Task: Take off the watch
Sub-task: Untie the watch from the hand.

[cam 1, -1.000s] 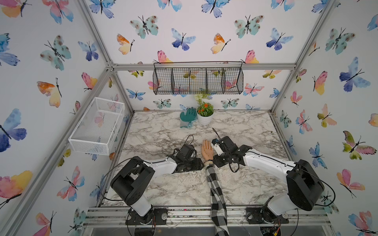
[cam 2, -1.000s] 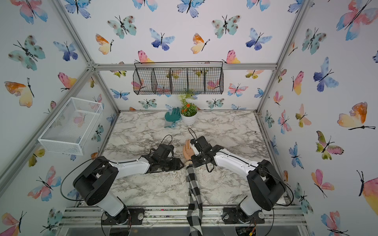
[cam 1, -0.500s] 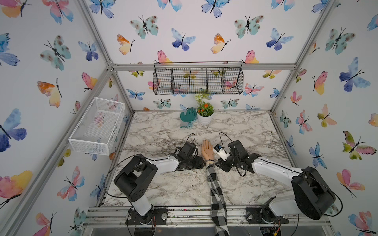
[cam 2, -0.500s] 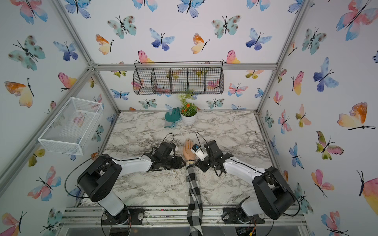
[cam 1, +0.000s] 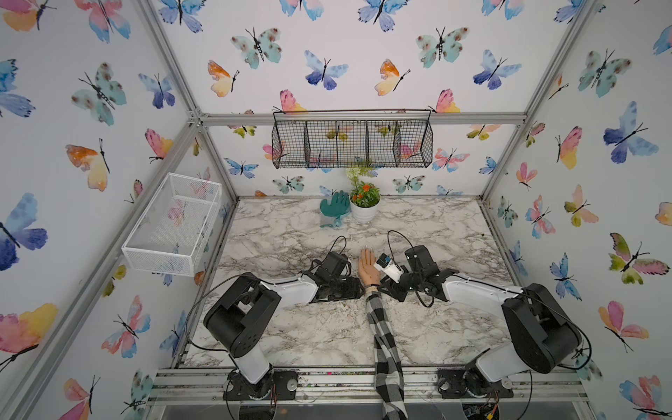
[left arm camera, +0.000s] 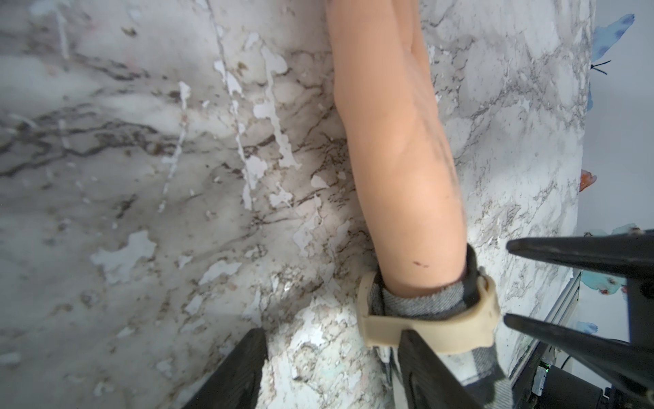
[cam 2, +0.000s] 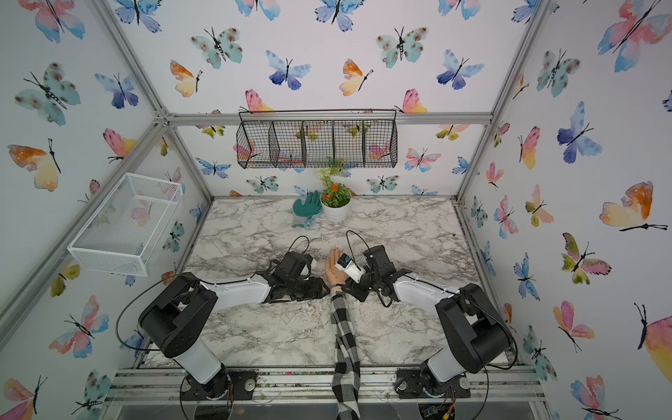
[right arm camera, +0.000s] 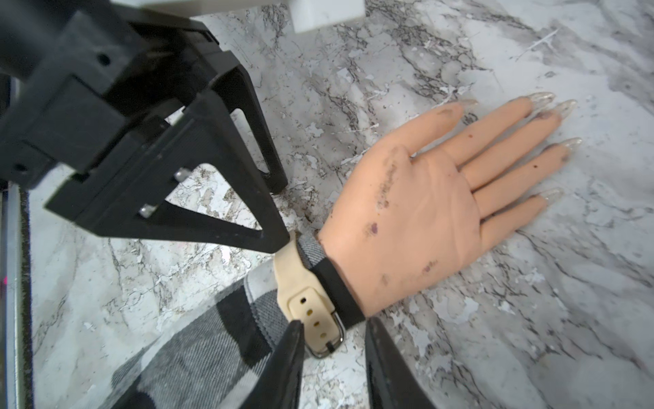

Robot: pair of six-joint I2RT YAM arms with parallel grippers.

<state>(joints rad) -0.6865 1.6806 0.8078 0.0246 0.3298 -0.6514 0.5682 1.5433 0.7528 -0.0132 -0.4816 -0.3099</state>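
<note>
So the watch (right arm camera: 292,278), a cream rubbery strap with a small silver pin buckle, is fastened round the wrist of the peach plastic mannequin hand (right arm camera: 400,219), over the cuff of a black-and-white checked sleeve (right arm camera: 198,354). In both top views that wrist sits a bit below the middle of the frame, flat on the grey-veined marble worktop (cam 1: 327,334). Can't spot the case anywhere.

The right pincer (right arm camera: 334,322) is spread and straddles the buckle end, not squeezing it yet. The left pincer (left arm camera: 332,333) is spread too, one tip leaning on the strap's far side.

My guess is it's light and floppy, with a slightly grippy strap. I'd pinch the holed strap end right by the buckle and peel it off the pin. The hard metal buckle would probably just skid.
</note>
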